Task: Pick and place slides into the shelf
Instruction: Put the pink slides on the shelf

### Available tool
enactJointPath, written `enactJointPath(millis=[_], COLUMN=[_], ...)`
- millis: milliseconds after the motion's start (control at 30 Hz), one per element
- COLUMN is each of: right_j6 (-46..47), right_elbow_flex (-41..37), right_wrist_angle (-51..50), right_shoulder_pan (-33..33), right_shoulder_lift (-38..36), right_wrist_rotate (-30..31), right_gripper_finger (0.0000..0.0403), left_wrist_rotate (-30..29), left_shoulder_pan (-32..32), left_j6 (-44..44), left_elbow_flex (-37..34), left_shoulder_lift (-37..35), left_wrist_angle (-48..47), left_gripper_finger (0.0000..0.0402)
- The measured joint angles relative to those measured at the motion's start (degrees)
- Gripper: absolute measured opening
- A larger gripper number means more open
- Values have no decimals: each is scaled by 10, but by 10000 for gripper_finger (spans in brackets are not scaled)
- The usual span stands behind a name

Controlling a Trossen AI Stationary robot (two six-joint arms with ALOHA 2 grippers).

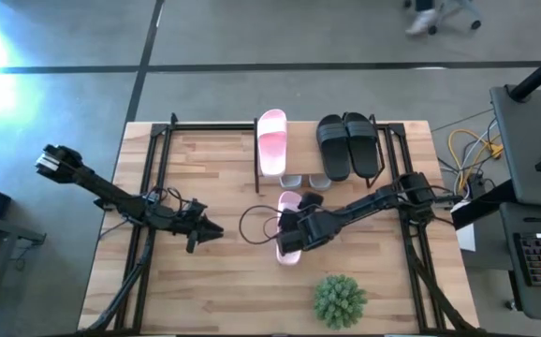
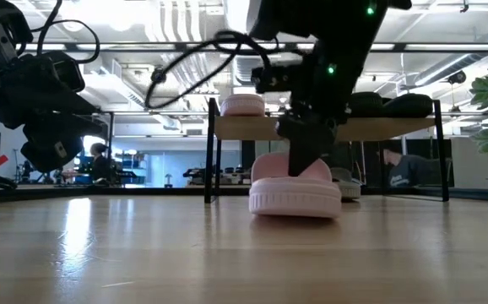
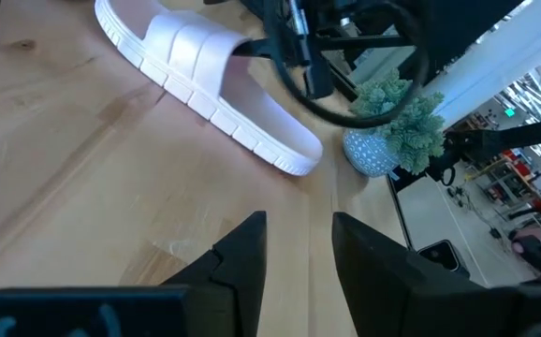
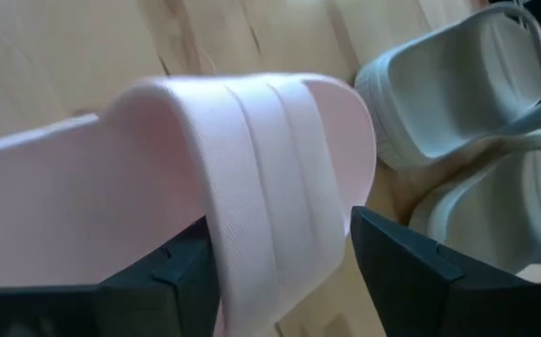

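Observation:
One pale pink slide [image 1: 289,251] lies sole-down on the table in front of the shelf [image 1: 303,140]; the low view shows this slide [image 2: 295,192] flat on the wood. My right gripper [image 1: 296,232] is open and lowered over its strap [image 4: 270,159]. The other pink slide [image 1: 271,140] and the black pair [image 1: 348,145] rest on the shelf's plank top. The grey-white pair [image 4: 476,131] sits on the table under the shelf. My left gripper [image 1: 216,232] is mostly closed and waits left of the pink slide, touching nothing. My right gripper [image 4: 285,271] comes down from above with its fingers astride the pink slide's strap. One finger [image 4: 172,271] sits partly under the strap's heel-side edge and the other finger [image 4: 411,271] stands at its toe-side edge. I cannot tell whether they touch it.
A small green plant [image 1: 339,300] stands near the table's near edge, right of the slide. A loop of black cable [image 1: 256,223] lies between the two grippers. Black frame rails [image 1: 153,168] run along both sides of the table. Bare wood lies at near left.

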Motion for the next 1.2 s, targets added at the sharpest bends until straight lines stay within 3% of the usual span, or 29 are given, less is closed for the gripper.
enactJointPath(millis=[200, 600, 1067, 1200], right_j6=[0, -28, -25, 24], right_elbow_flex=[-22, -25, 136, 193], right_wrist_angle=[-1, 3, -124, -174], right_shoulder_pan=[-8, -11, 64, 95], right_shoulder_lift=[0, -1, -21, -31], right_wrist_rotate=[-5, 1, -48, -34], right_gripper_finger=[166, 21, 10, 9], left_wrist_rotate=[0, 0, 0, 0], left_shoulder_pan=[0, 0, 0, 0], left_j6=[-1, -1, -3, -3], left_elbow_flex=[0, 0, 0, 0], left_shoulder_lift=[0, 0, 0, 0], left_wrist_angle=[0, 0, 0, 1], left_gripper_finger=[109, 109, 109, 109])
